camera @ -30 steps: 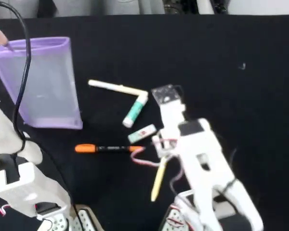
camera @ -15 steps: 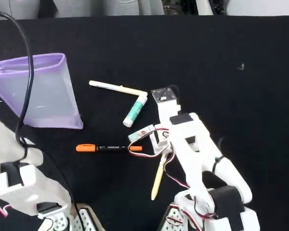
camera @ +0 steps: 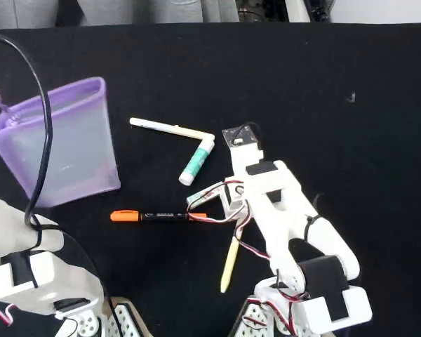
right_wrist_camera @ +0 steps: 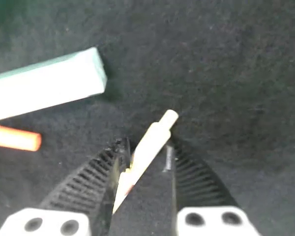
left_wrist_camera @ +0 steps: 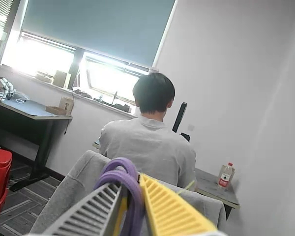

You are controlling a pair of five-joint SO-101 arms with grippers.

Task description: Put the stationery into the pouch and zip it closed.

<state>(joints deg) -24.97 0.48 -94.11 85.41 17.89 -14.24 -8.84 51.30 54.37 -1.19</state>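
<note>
Left gripper (left_wrist_camera: pixel 132 186) clamps the purple pouch (camera: pixel 77 140); right gripper (right_wrist_camera: pixel 146 145) straddles the yellow pencil (right_wrist_camera: pixel 156 132), fingers apart

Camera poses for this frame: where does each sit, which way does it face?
High: fixed above the table, looking down; both arms show, right arm at centre.
Left wrist: on the left arm, facing out into the room; left hand clamps the purple pouch.
Right wrist: low, facing down at the table; right hand straddles the yellow pencil.
Shared: high and right wrist both show the pencil and orange marker.
</note>
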